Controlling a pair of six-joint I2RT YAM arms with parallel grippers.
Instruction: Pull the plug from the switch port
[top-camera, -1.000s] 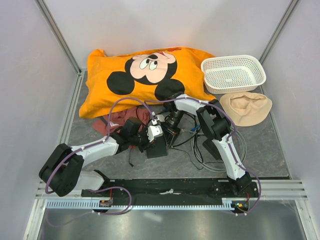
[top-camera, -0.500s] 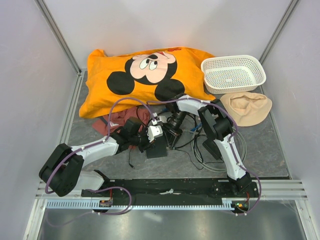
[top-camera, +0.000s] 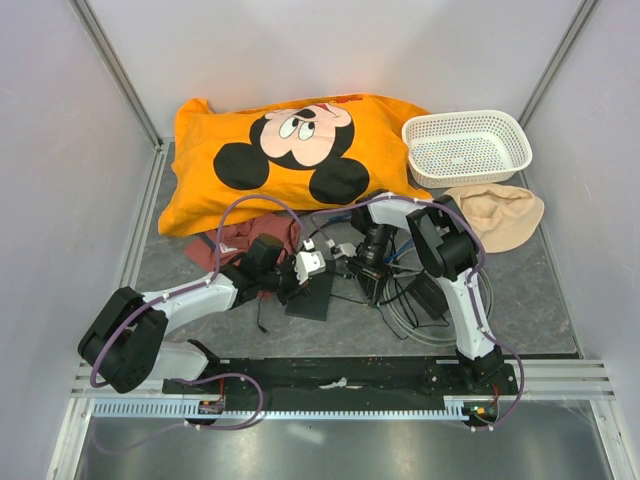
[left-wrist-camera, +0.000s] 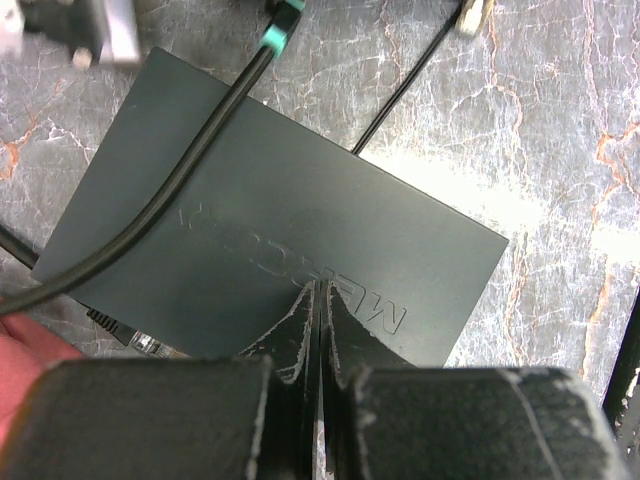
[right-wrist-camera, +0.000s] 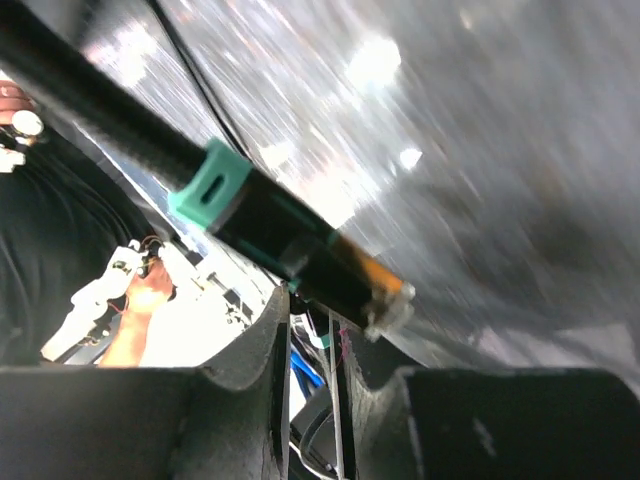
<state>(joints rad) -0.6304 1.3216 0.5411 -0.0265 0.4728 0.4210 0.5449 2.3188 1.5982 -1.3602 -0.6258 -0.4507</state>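
The switch (top-camera: 312, 297) is a flat dark grey box on the table; it also shows in the left wrist view (left-wrist-camera: 280, 230). My left gripper (top-camera: 301, 272) is shut, and its tips (left-wrist-camera: 320, 292) press down on the box's top. My right gripper (top-camera: 366, 268) is to the right of the box and apart from it. It is shut on the plug (right-wrist-camera: 300, 250), a black connector with a teal boot and a clear tip, which is free, down near the table. Another black cable (left-wrist-camera: 170, 195) lies across the box. The ports are mostly hidden.
An orange Mickey Mouse pillow (top-camera: 290, 150) lies at the back, with a dark red cloth (top-camera: 245, 240) in front of it. A white basket (top-camera: 466, 147) and a beige cap (top-camera: 492, 215) are at the back right. Coiled cables (top-camera: 425, 310) lie by the right arm.
My right gripper has moved right, away from the switch, carrying the plug out with it. The switch has turned slightly. The left gripper has stayed on the box.
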